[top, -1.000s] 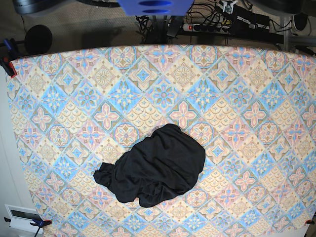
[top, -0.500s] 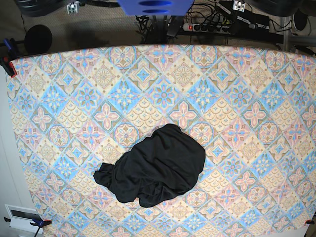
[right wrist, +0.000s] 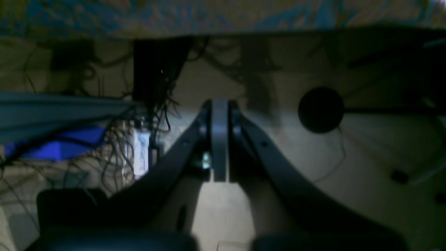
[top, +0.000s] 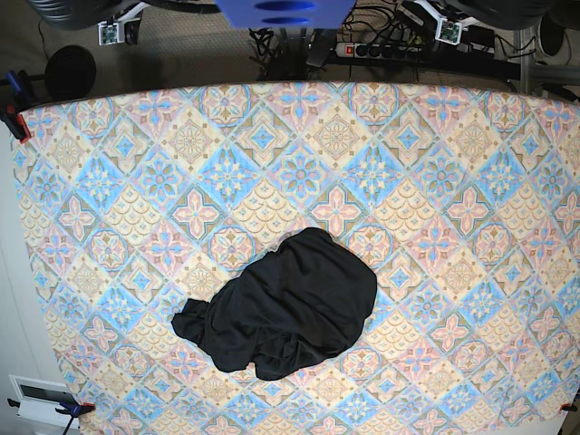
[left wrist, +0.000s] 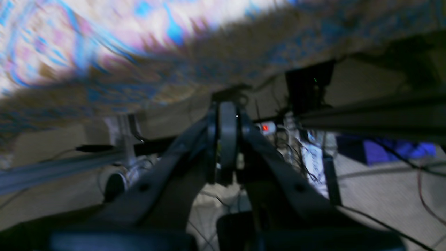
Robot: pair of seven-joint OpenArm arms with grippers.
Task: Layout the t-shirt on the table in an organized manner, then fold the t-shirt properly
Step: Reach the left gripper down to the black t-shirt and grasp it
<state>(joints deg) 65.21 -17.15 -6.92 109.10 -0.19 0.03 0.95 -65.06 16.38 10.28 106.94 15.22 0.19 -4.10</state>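
The black t-shirt [top: 285, 304] lies crumpled in a heap on the patterned table [top: 435, 181], a little in front of its middle, with a bunched end toward the front left. Both arms stay beyond the table's far edge, and only their ends show at the top of the base view. In the left wrist view my left gripper [left wrist: 226, 109] is shut with nothing in it, pointing at the blurred far edge of the table [left wrist: 104, 69]. My right gripper [right wrist: 219, 104] is likewise shut and empty, over the floor beside the table's edge [right wrist: 223, 17]. Neither touches the t-shirt.
Behind the table are a power strip [top: 372, 50], tangled cables and metal frame rails [left wrist: 366, 111]. A black round object [top: 71, 71] sits off the far left corner. Clamps [top: 13, 118] hold the cloth at the left edge. A white box [top: 36, 394] sits at the front left.
The ends of both arms have come a little further into the top of the base view. The t-shirt has not moved.
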